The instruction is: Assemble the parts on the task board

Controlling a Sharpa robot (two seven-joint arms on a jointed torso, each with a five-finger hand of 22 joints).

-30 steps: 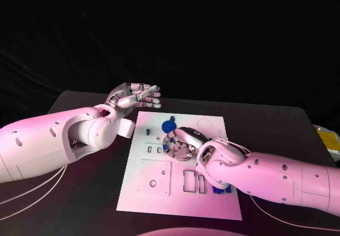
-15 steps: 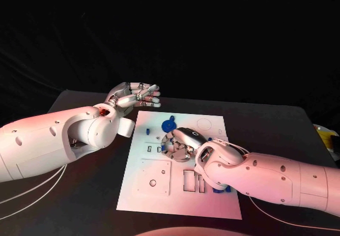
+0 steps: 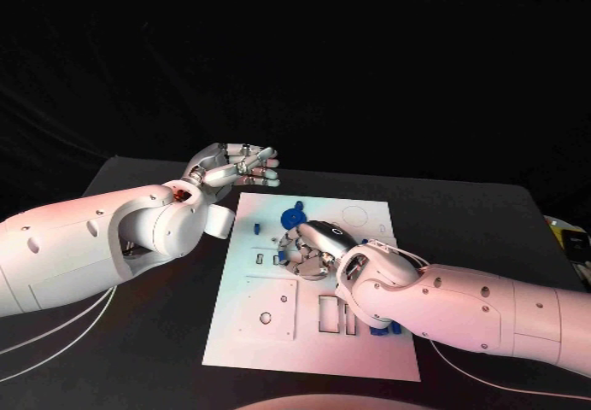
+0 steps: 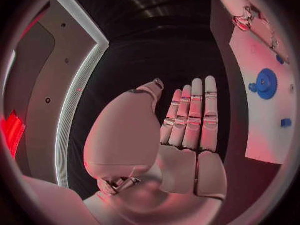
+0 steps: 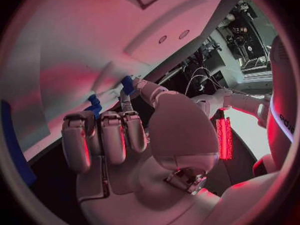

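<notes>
Your right robot hand (image 3: 315, 249) rests curled over the task board (image 3: 259, 342), pinching a small blue part (image 5: 127, 84); your left robot hand (image 3: 234, 166) hovers empty beyond the board, fingers extended.

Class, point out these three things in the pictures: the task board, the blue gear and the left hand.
task board (image 3: 253, 342), head view, bare near corner of the plate
blue gear (image 4: 267, 83), left wrist view, gear's face
left hand (image 3: 234, 166), head view, middle of hand
</notes>
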